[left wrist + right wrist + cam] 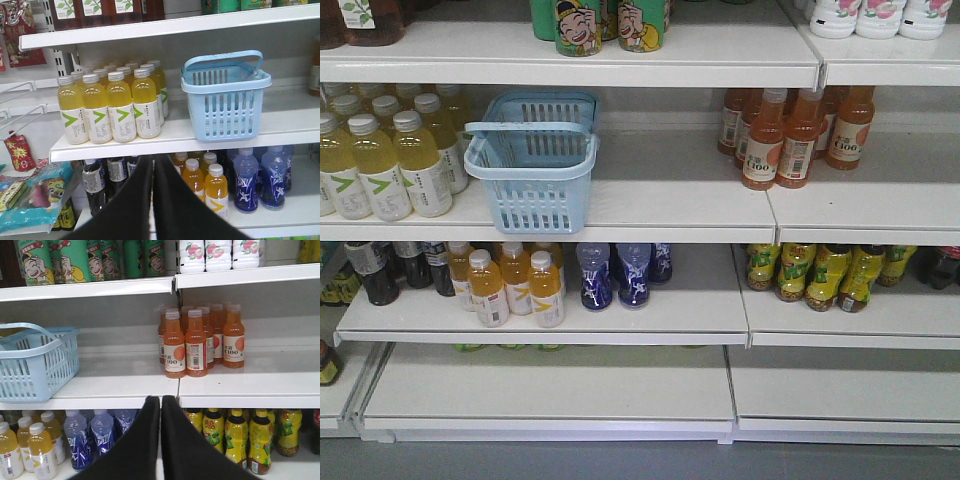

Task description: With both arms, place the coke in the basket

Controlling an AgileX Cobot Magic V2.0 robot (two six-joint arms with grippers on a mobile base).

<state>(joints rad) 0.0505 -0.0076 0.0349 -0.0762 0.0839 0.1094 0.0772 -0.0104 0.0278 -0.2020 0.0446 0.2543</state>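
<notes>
front view: stands back, faces the shelves (660, 190) square-on, looking slightly down | left wrist view: nearer, low, faces left bay | right wrist view: nearer, low, faces right bay | all 3 share the basket (535, 195)

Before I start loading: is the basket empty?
Empty. The front view looks down into the basket and shows only bare slotted walls, no bottle inside.

The light blue basket (535, 195) (227, 115) (35, 365) stood upright on a white shelf (650, 205); it had slots in its walls and a flat handle arched over its open top; the left gripper (153, 157) and right gripper (160, 398) each had black jaws pressed together
</notes>
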